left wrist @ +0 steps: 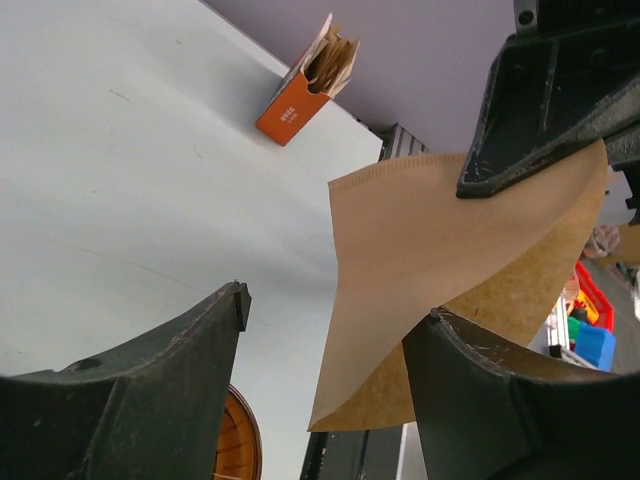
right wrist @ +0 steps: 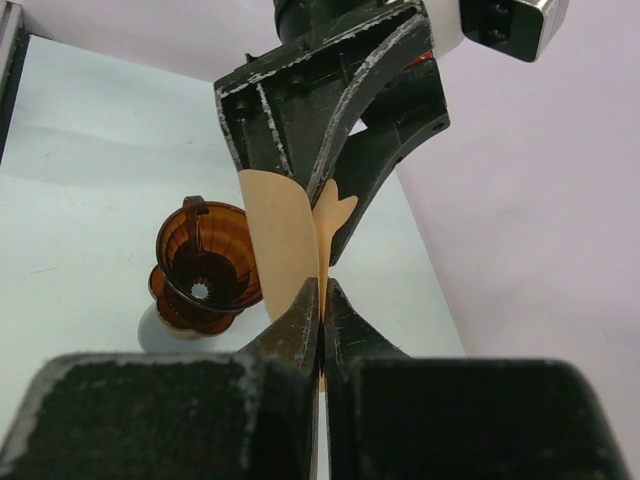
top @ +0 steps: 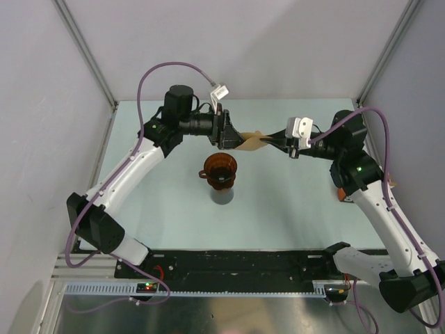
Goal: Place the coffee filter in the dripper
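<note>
Between the tips of the right gripper (right wrist: 322,300), which are pressed tight together, sits one edge of the coffee filter (right wrist: 280,240). The paper is pinched there and held up in the air, above the far part of the table (top: 292,209). Opposite to it, the left gripper (left wrist: 338,303) has its fingers (left wrist: 130,400) spread wide, and the free side of the filter reaches in between them and leans on one finger. From the right wrist view the paper seems to part into two layers near that finger, but I cannot tell if the finger is inside the cone. The dripper (top: 220,169) stands below and a little nearer to the arms, on a grey cup (top: 223,197), mouth up and with nothing in it. An orange box (left wrist: 300,95) lies well apart on the table.

I judge the step to be the opening of the flat filter into a cone, before the placing. The next move asks for a gentle spreading, so the thin paper does not tear, and then a lowering, point first, into the dripper's mouth.
</note>
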You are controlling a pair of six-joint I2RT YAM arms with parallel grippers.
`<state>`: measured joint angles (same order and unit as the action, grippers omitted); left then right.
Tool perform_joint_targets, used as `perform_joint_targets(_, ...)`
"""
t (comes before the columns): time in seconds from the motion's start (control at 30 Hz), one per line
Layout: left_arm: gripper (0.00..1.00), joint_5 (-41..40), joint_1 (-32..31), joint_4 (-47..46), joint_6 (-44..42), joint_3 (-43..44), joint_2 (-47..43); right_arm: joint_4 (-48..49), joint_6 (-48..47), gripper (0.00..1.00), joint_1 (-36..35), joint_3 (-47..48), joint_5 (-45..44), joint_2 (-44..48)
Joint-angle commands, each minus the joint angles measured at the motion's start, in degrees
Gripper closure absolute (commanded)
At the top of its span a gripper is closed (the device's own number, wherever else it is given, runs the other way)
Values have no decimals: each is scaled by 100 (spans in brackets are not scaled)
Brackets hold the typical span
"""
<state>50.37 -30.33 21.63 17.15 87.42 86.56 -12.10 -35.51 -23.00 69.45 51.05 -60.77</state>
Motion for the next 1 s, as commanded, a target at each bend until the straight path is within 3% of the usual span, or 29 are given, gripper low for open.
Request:
perform_joint_targets(0.0, 32, 132, 224, -200, 431, -16, -38, 104, -38, 100, 27, 16, 131, 109)
perform_joint_targets(0.3, 31, 230, 325, -309, 577, -118, -75, -167, -288, 100, -172, 16, -354, 119)
perform_joint_targets(0.53, 37, 512, 322, -430, 873, -103, 42, -157, -443, 100, -369, 22, -959, 84)
perform_joint_targets(0.8, 43, 249, 342, -447, 1103, -164, 109, -162, -539, 100, -449, 16, -1289, 36)
perform_joint_targets(0.97, 39, 152, 374, -438, 1267, -253, 158, -86, -475, 100, -446, 16, -1279, 42)
